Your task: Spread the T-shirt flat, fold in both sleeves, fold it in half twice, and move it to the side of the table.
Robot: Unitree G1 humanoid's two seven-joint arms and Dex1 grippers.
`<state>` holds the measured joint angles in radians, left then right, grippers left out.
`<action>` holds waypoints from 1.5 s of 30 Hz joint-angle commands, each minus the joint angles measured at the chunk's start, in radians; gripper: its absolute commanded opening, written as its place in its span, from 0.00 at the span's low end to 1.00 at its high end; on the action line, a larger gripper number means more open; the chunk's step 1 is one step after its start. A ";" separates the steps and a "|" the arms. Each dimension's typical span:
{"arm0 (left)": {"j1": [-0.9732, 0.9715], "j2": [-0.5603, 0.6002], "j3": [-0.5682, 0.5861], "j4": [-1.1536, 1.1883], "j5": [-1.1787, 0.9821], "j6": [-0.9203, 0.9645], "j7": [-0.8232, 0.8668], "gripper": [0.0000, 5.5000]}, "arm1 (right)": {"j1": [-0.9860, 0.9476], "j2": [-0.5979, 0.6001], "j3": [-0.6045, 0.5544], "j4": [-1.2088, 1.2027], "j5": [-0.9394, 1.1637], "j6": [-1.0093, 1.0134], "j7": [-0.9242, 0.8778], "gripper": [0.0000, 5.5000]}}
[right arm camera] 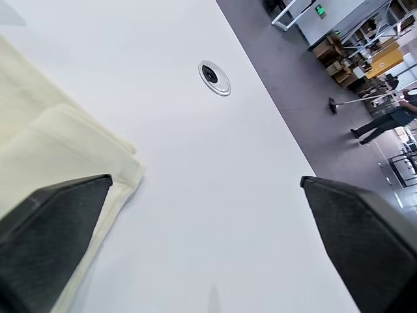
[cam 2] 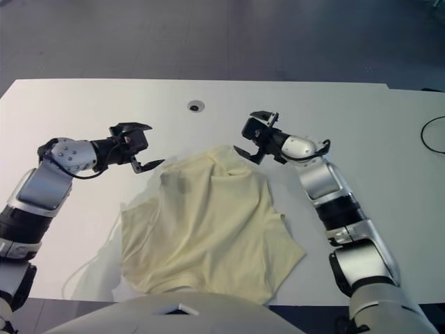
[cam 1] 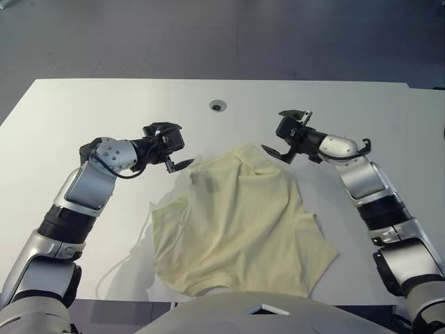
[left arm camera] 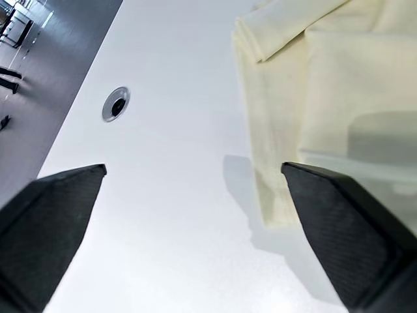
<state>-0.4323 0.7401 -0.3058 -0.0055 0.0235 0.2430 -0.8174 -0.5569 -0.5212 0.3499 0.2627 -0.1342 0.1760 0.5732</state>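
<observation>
I see the T-shirt (cam 1: pixel 240 223), pale yellow, lying rumpled on the white tabletop (cam 1: pixel 104 111), in the middle and close to the near edge. It isn't flat; creases and a bunched fold run up to its far end. My left arm (cam 1: pixel 90 184) reaches in from the left, and the left jaws are spread wide, holding nothing, just beside the shirt's far left corner. My right arm (cam 1: pixel 361 177) comes in from the right. The right jaws are also wide apart and empty, just beside the far tip of the shirt. I can't tell if either lower finger touches the cloth. A round cable hole (cam 1: pixel 218 106) sits farther back, between the two arms.
</observation>
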 commanded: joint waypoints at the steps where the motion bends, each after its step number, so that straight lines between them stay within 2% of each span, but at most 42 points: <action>1: -0.022 -0.008 -0.023 0.069 0.052 -0.049 -0.023 0.98 | -0.034 0.061 0.010 0.119 -0.039 -0.061 -0.031 0.98; 10: -0.035 -0.037 -0.040 0.210 0.173 -0.166 0.008 0.98 | -0.116 0.139 0.038 0.364 -0.163 -0.151 -0.121 0.98; 20: -0.098 -0.085 -0.055 0.385 0.270 -0.232 0.061 0.98 | -0.155 0.114 0.037 0.499 -0.263 -0.148 -0.199 0.98; 27: -0.293 -0.166 -0.087 0.684 0.355 -0.347 0.152 0.98 | -0.197 0.099 0.019 0.604 -0.290 -0.160 -0.272 0.98; 32: -0.508 -0.252 -0.140 1.014 0.447 -0.456 0.259 0.98 | -0.289 0.147 0.012 0.785 -0.294 -0.193 -0.347 0.98; 37: -0.622 -0.301 -0.191 1.238 0.538 -0.505 0.375 0.98 | -0.376 0.189 0.014 0.942 -0.308 -0.205 -0.408 0.98; 40: -0.654 -0.284 -0.148 1.264 0.502 -0.553 0.356 0.98 | -0.406 0.212 0.010 0.973 -0.307 -0.210 -0.412 0.98; 45: -0.617 -0.250 0.023 1.176 0.275 -0.573 0.058 0.98 | -0.374 0.198 0.003 0.952 -0.300 -0.226 -0.399 0.98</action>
<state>-1.0614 0.4608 -0.3369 1.2240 0.3727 -0.3308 -0.6391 -0.9530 -0.3176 0.3605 1.2222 -0.4375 -0.0484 0.1557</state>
